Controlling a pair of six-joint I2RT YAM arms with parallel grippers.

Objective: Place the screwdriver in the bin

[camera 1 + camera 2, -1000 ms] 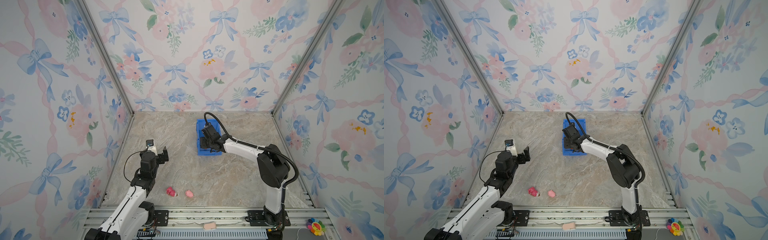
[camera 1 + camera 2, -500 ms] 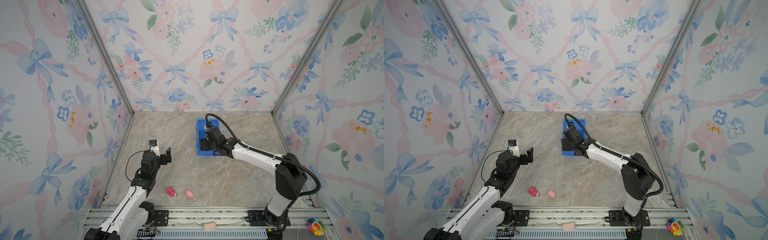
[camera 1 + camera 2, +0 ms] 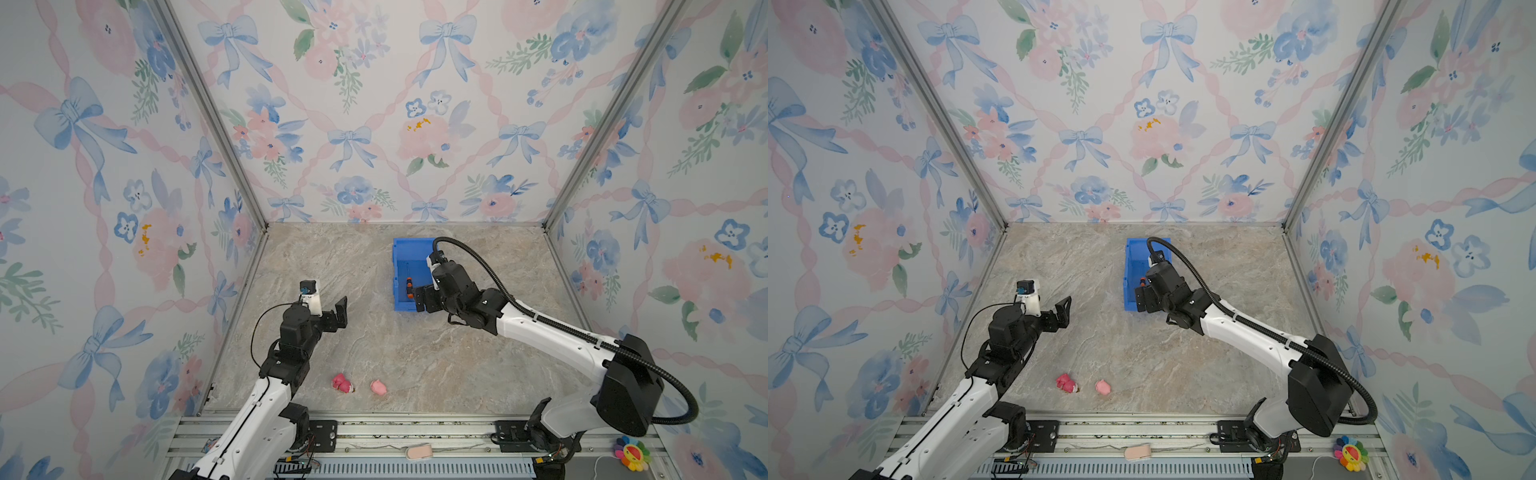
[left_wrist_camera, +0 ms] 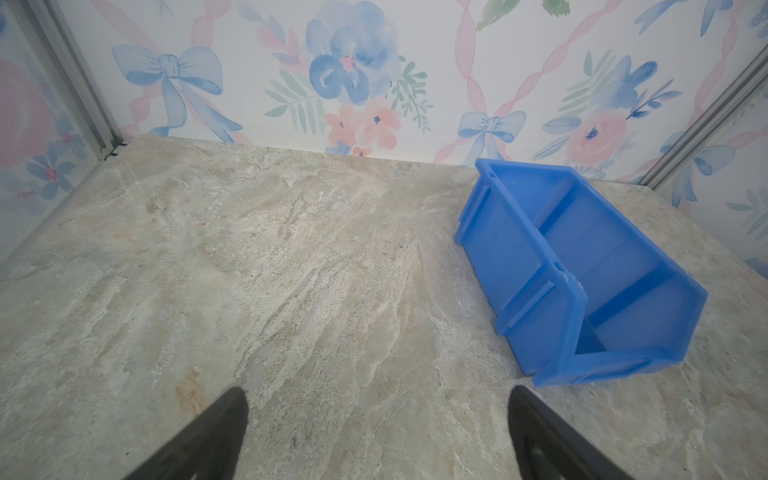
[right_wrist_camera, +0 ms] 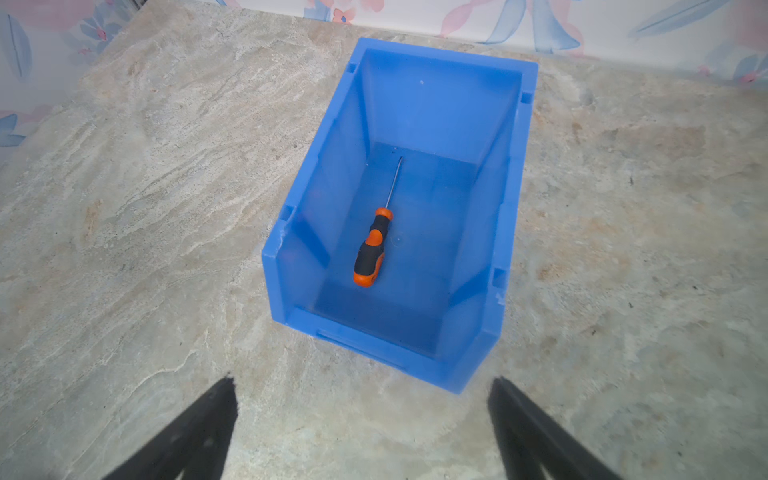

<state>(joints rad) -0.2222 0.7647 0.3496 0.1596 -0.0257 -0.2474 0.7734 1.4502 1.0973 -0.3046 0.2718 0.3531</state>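
Orange-black screwdriver (image 5: 370,249) lies flat on bin (image 5: 444,83) floor, mid-frame in both top views. Right gripper (image 5: 361,390) wide open, empty, near bin's front lip. Left gripper (image 4: 378,399) open, empty.

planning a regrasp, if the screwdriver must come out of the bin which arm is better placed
Right. The right hand, open, hangs at the low front lip of the bin, with the screwdriver lying straight ahead inside. The left hand, also open, is well off to one side of it.
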